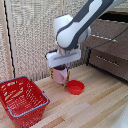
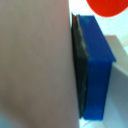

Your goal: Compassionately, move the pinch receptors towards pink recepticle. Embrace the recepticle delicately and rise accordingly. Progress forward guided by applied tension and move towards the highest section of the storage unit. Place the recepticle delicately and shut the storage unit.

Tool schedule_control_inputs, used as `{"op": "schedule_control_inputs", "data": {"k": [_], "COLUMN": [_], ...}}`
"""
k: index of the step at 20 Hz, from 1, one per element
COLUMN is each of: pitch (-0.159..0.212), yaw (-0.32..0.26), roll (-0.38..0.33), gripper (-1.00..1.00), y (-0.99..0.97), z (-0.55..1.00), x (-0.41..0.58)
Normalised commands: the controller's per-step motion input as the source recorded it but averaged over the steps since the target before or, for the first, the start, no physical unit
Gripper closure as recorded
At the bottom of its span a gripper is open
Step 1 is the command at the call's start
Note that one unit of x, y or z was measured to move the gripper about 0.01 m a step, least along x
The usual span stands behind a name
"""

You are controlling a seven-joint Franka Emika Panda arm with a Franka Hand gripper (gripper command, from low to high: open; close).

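1. Pinch receptors (image 1: 62, 69) stood down over the pink recepticle (image 1: 61, 75) above the wooden table (image 1: 95, 102); in the wrist view one blue fingertip (image 2: 97, 65) lay flat against the pink wall (image 2: 35, 65), so we judged them pressed on the cup, although the other finger was hidden.
2. We saw the recepticle upright, just beside the red bowl (image 1: 76, 87), with the red basket (image 1: 22, 100) well apart at the exterior view's left; we could not tell whether its base touched the table.
3. We judged the step to be the gentle lift; we would hold only enough pressure that the thin plastic did not bend.
4. We would rise straight up, so the cup cleared the bowl without tilting.
5. We noted the storage unit (image 1: 110, 45) at the exterior view's right; its highest section (image 1: 112, 30) was partly hidden, so the travel should be slow.
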Motion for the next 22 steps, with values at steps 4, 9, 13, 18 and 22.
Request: {"op": "schedule_control_inputs", "data": {"k": [4,9,13,18,22], "pitch": [0.111,0.098,0.053,0.023,0.022], "yaw": [0.0,0.0,-0.005,-0.038,-0.065], "roll": [0.0,0.0,0.0,-0.002,-0.004], "gripper": [1.0,1.0,1.0,1.0,1.0], "y": [-0.03,-0.09,-0.18,-0.37,-0.51], "z": [0.96,0.98,1.0,1.0,1.0], "x": [0.584,0.593,0.537,0.403,0.311]}}
